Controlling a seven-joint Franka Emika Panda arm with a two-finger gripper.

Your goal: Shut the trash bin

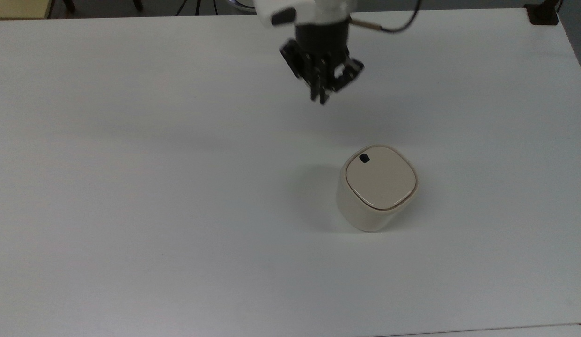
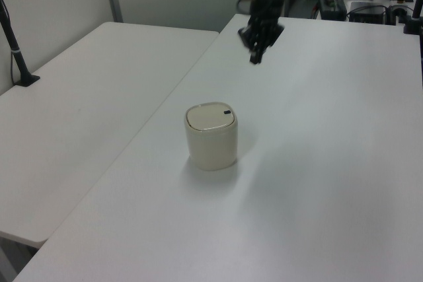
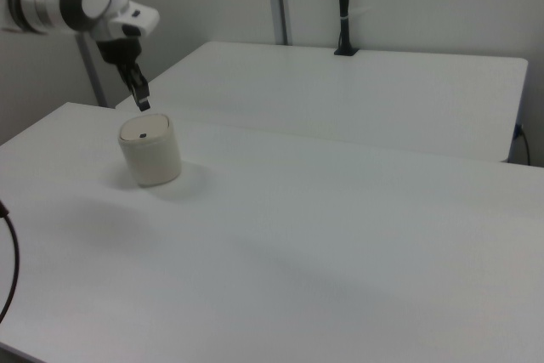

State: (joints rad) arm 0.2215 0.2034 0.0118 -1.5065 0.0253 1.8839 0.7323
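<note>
We hold our gripper in the air, pointing down, fingers slightly apart and gripping nothing. In the top view our white wrist enters from the top edge, the black hand below it, a dark cable looping off toward the top view's right. In the left view the gripper hangs near the top centre. In the right view the gripper hangs below our bent white arm at the upper left.

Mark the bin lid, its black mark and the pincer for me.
bin lid (image 1: 381, 178): top view, middle of the flat lid.
black mark (image 1: 364, 158): top view, on the square itself.
pincer (image 1: 319, 97): top view, at the fingertips.
</note>
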